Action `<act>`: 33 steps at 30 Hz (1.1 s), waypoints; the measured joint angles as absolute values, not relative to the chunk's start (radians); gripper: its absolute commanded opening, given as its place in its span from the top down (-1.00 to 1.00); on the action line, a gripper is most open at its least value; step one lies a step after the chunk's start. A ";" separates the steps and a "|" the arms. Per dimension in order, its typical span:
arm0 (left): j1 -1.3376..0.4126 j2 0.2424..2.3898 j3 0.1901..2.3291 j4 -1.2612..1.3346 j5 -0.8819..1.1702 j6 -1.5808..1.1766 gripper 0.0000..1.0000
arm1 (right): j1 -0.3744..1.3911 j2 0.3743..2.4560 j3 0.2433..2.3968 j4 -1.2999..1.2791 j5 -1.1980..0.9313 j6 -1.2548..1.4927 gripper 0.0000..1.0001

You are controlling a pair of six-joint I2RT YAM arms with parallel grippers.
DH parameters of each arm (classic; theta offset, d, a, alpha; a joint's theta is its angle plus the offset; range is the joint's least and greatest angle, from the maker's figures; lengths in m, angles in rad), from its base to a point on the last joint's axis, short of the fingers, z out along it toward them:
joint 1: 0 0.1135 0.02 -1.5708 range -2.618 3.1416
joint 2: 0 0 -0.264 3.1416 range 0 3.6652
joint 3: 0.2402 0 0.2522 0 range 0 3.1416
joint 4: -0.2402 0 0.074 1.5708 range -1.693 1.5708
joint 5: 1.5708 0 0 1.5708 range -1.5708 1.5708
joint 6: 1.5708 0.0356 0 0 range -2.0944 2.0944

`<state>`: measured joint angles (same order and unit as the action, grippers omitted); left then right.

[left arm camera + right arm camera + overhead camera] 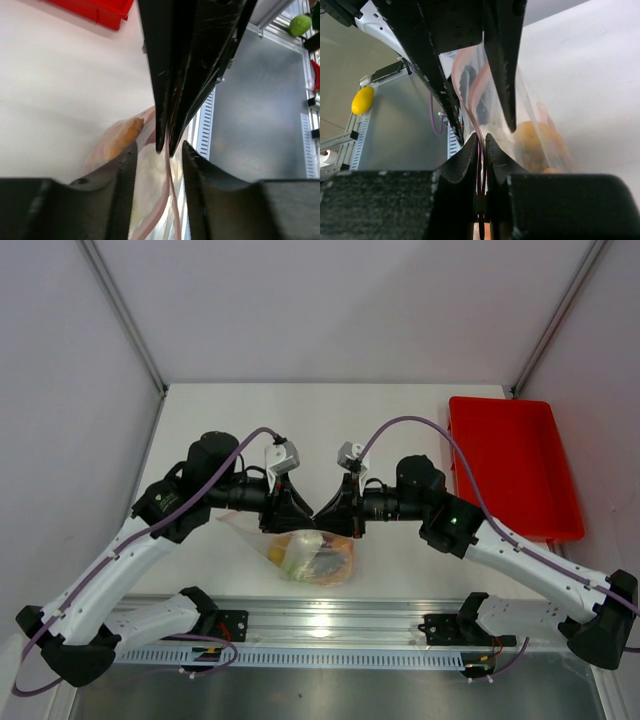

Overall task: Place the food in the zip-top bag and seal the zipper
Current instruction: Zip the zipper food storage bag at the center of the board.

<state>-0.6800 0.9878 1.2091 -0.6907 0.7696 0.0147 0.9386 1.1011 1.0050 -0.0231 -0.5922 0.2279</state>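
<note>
The clear zip-top bag [312,555] is over the near half of the table with food [325,558] inside: yellow, orange and pale green pieces. My two grippers meet just above it. My right gripper [480,145] is shut on the pinkish zipper [472,90] at the bag's top edge. My left gripper [160,150] is open, and its fingers [122,185] straddle the zipper [170,185] without pressing it. An orange piece [120,137] shows through the bag in the left wrist view and a yellow-orange one [535,145] in the right wrist view. In the top view the grippers meet near the centre.
A red tray [510,465] stands at the right side of the table. The metal rail [330,635] with both arm bases runs along the near edge. A yellow object [362,100] and a green one [300,24] lie off the table.
</note>
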 measured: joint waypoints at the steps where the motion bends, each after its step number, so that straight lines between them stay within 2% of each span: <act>1: -0.677 0.988 1.203 -0.691 0.762 0.012 0.00 | 0.932 1.096 0.999 -0.030 -0.597 0.232 0.96; 2: -0.670 0.988 1.196 -0.692 0.757 0.012 -0.21 | 0.925 1.090 0.994 -0.037 -0.601 0.234 0.82; 5: -0.664 0.986 1.179 -0.695 0.738 0.018 -0.33 | 0.904 1.071 0.984 -0.052 -0.604 0.237 0.78; 10: -0.664 0.960 1.161 -0.702 0.717 0.019 -0.33 | 0.886 1.046 0.981 -0.056 -0.613 0.243 0.78; 13: -0.663 0.944 1.159 -0.706 0.713 0.019 0.26 | 0.886 1.040 0.979 -0.057 -0.620 0.244 0.75; 14: -0.663 0.944 1.159 -0.707 0.710 0.019 0.67 | 0.886 1.039 0.979 -0.057 -0.622 0.244 0.59; 16: -0.663 0.948 1.159 -0.710 0.710 0.020 0.99 | 0.886 1.035 0.978 -0.062 -0.624 0.253 0.29; 17: -0.663 0.953 1.159 -0.711 0.710 0.024 0.99 | 0.885 1.031 0.978 -0.065 -0.626 0.256 0.06; 20: -0.662 0.965 1.159 -0.712 0.706 0.026 0.99 | 0.882 1.008 0.978 -0.089 -0.625 0.250 -0.05; 24: -0.662 0.963 1.159 -0.708 0.691 0.023 0.99 | 0.860 0.941 0.967 -0.139 -0.630 0.241 -0.05; 27: -0.662 0.955 1.159 -0.701 0.683 0.022 0.99 | 0.837 0.868 0.924 -0.147 -0.643 0.242 0.03; 30: -0.662 0.948 1.159 -0.699 0.684 0.022 0.99 | 0.813 0.831 0.886 -0.143 -0.656 0.250 0.26; 33: -0.662 0.942 1.159 -0.699 0.684 0.021 0.99 | 0.795 0.836 0.865 -0.125 -0.671 0.265 0.59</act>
<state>-0.6624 0.9417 1.1591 -0.6987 0.6842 0.0212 0.7948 0.8364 0.8646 -0.1249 -0.6708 0.2646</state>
